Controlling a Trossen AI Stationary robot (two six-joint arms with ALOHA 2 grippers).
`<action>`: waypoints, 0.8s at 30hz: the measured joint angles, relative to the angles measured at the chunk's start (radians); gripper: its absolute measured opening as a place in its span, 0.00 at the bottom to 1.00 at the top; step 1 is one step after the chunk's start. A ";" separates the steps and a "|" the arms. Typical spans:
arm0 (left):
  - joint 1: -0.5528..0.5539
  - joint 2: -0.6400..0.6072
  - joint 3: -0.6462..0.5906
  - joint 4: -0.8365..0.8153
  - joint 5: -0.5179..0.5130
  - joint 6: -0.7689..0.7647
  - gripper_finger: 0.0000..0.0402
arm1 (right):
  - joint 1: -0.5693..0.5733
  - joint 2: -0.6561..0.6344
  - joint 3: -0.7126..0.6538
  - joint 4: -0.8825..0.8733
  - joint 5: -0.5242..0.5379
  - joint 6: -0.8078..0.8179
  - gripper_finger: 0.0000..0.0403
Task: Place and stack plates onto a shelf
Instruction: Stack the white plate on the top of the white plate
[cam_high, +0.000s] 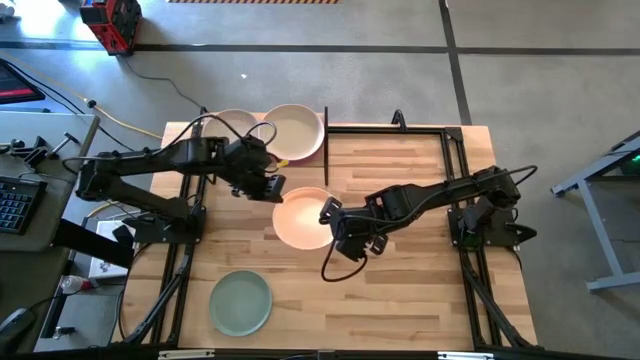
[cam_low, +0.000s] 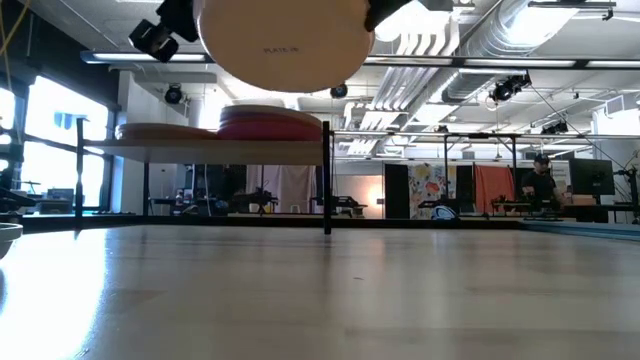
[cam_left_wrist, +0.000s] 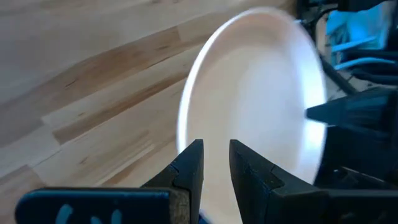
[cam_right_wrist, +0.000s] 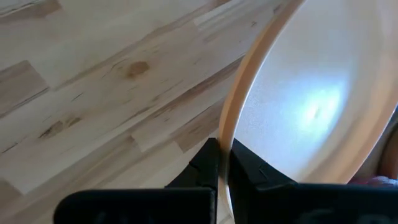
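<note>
A peach plate (cam_high: 303, 218) hangs in the air over the middle of the table, and the low view shows its underside (cam_low: 285, 40). My right gripper (cam_high: 329, 212) is shut on its right rim. My left gripper (cam_high: 272, 188) stands at the plate's left rim with its fingers (cam_left_wrist: 193, 163) a little apart, and the plate's inner face shows through the gap. The shelf (cam_low: 150, 150) at the far left carries a cream plate (cam_high: 296, 130), another plate (cam_high: 233, 124) and a magenta stack (cam_low: 270, 124). A mint green plate (cam_high: 240, 302) lies flat on the table near the front. My right gripper pinches the peach plate's rim (cam_right_wrist: 231, 127) between its two fingers, one on the inner face and one on the underside. The fingers slant down from the table's right side. The plate is lifted clear of the table and tilted. Whether my left gripper touches the plate's left rim (cam_left_wrist: 181, 127), I cannot tell.
Black shelf posts (cam_low: 327, 180) stand behind the plate, toward the far edge. A black metal frame (cam_high: 455, 150) runs along the table's far and right sides. Bare wood (cam_high: 400, 300) lies at the front right.
</note>
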 joint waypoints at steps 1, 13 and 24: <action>0.000 0.007 0.000 -0.003 0.001 0.009 0.16 | 0.000 0.000 0.000 -0.006 0.004 0.012 0.00; 0.001 0.066 0.000 -0.015 0.003 0.046 0.16 | 0.000 0.000 0.000 -0.059 0.038 0.052 0.00; 0.004 0.107 0.000 -0.013 0.004 0.127 0.16 | -0.007 0.000 0.000 -0.049 0.085 0.067 0.00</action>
